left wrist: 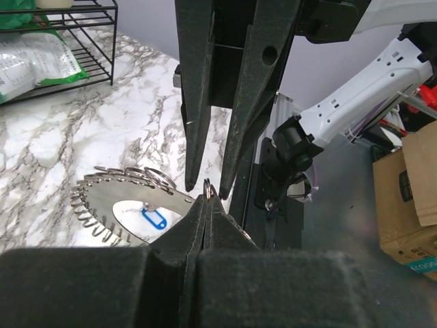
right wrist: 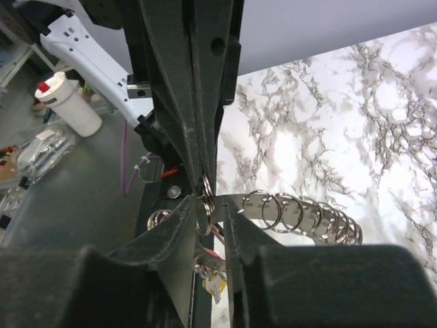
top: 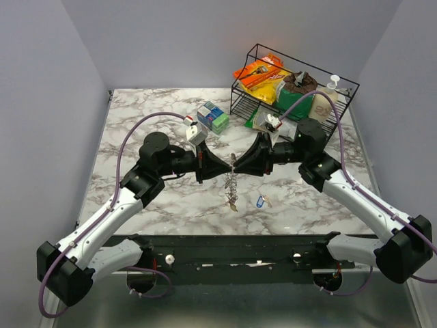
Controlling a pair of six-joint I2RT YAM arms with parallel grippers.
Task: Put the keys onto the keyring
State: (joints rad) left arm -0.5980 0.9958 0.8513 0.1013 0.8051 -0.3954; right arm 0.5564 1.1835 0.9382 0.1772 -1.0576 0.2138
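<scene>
The two arms meet tip to tip above the middle of the marbled tabletop (top: 157,123). The keyring (top: 232,183) hangs in the air below the meeting point, clear of the surface.

The left tool (top: 228,167) is pressed together. In the right wrist view its dark fingers (right wrist: 194,102) come down as one closed wedge, and their tips pinch the end loop of the keyring (right wrist: 307,213). From there the silvery coils curve away to the right. The left wrist view shows the same closed left tool (left wrist: 205,205), with the coiled loop (left wrist: 109,195) fanning out to its left.

The right tool (top: 237,165) is slightly spread. Its fingers (right wrist: 235,239) stand on either side of that end loop with a narrow gap between them. Whether they touch the wire cannot be told.

A few keys (right wrist: 213,277) dangle under the ring beside the right tool, with hints of red and yellow.

The blue key (top: 260,201) lies flat on the tabletop, near the hanging ring and to its right. It also shows through the loop in the left wrist view (left wrist: 151,219).

A black wire rack (top: 240,104) of packets stands at the far right.
</scene>
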